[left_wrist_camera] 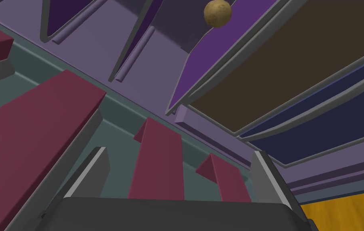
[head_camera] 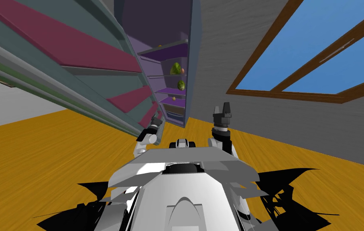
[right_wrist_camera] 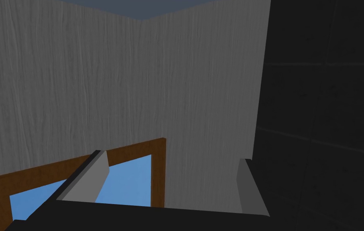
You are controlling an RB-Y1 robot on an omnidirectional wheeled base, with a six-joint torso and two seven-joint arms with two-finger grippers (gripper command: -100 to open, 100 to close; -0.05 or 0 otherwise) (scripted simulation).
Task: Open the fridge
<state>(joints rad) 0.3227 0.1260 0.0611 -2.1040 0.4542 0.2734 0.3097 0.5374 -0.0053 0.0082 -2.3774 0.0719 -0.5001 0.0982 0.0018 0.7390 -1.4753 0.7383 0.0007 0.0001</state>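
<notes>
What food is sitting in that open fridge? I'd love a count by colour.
Green leafy things: 2
Small brown round things: 1
Small pink things: 1
Total in the fridge: 4, leaving out a speck on the top shelf that is too small to tell.

I stand in a domestic room, consistent with a home kitchen. Evidence:

- A tall fridge (head_camera: pixel 195 60) stands open.
- Its purple shelves (head_camera: pixel 171 51) are stocked with green produce (head_camera: pixel 175 68) and a round brown item (left_wrist_camera: pixel 217 13).
- Its door (head_camera: pixel 56 44) carries dark red bins (left_wrist_camera: pixel 28 132).
- The floor (head_camera: pixel 36 160) is yellow wood-grain.
- The walls (head_camera: pixel 233 40) are grey.
- A brown-framed window (head_camera: pixel 321 60) shows blue.
</notes>
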